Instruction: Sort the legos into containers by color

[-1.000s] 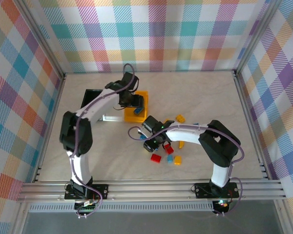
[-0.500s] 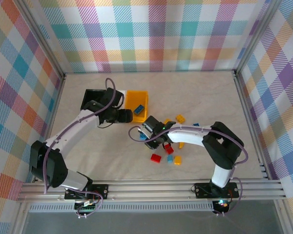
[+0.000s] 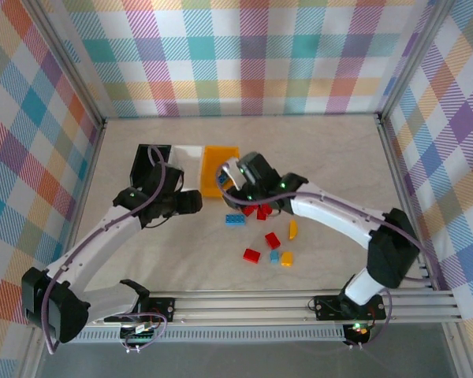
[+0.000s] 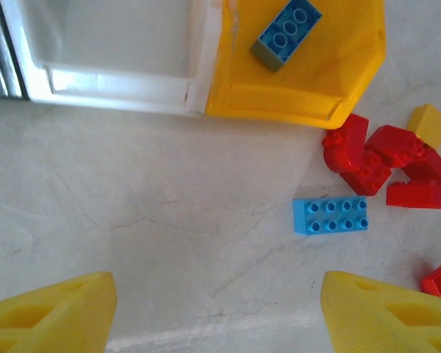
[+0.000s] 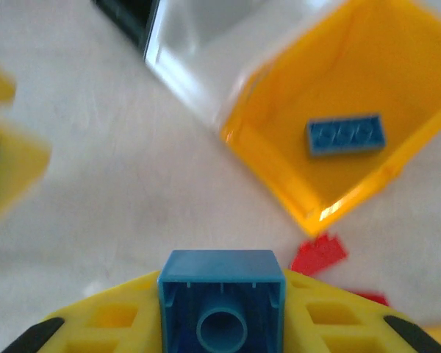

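A small blue brick (image 5: 222, 294) is clenched in the right fingers (image 5: 110, 327), short of the orange-yellow bin (image 5: 268, 151) where a second blue brick (image 5: 345, 137) lies. Released here, it would be dropped on the desk (image 5: 117, 169); the spread, empty left fingers (image 4: 51, 312) nearby could be struck

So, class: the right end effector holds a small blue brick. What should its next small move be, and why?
Probably carry the held brick forward over the orange bin, then release. The right end effector grips it short of the rim, and another blue brick already lies in that bin.
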{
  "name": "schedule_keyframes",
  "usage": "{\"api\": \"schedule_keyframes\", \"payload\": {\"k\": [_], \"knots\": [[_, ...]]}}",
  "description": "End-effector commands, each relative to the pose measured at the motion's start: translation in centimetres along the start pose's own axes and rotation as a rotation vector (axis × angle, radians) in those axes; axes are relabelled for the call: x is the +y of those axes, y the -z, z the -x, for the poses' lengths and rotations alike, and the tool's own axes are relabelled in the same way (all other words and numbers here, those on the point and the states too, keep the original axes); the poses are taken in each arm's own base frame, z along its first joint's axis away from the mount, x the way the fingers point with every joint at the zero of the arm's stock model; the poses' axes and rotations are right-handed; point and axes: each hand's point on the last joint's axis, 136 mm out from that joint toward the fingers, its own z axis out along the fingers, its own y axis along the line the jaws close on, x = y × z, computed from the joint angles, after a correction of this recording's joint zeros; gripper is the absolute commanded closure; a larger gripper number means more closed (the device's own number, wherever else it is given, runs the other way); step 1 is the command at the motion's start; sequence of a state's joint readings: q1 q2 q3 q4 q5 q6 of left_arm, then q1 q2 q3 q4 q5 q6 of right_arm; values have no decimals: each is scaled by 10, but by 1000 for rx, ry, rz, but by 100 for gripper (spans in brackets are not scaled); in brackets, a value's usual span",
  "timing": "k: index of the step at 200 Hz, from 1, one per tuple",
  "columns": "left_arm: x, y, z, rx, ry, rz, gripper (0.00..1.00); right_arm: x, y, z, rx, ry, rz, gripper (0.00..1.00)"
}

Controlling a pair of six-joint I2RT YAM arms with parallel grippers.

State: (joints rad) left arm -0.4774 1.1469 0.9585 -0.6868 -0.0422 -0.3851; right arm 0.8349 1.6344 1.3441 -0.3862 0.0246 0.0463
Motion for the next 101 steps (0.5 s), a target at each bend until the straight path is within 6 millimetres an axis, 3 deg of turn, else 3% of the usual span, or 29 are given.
{"api": "schedule_keyframes", "payload": {"k": [1, 28, 55, 85, 101], "knots": [[-2, 2, -12, -2, 32, -39, 26, -12, -32, 10, 46, -85, 4, 67], [-9, 0, -33, 41, 18, -94, 25, -27, -72, 26, 74, -128, -10, 67], [-19, -5, -59, 77, -28, -121, 25, -44, -105, 27, 107, -166, -23, 67], [-26, -7, -80, 84, -61, -151, 23, -51, -122, 27, 114, -193, -6, 66], [-30, -11, -89, 93, -66, -168, 22, -51, -121, 29, 109, -203, 17, 57]]}}
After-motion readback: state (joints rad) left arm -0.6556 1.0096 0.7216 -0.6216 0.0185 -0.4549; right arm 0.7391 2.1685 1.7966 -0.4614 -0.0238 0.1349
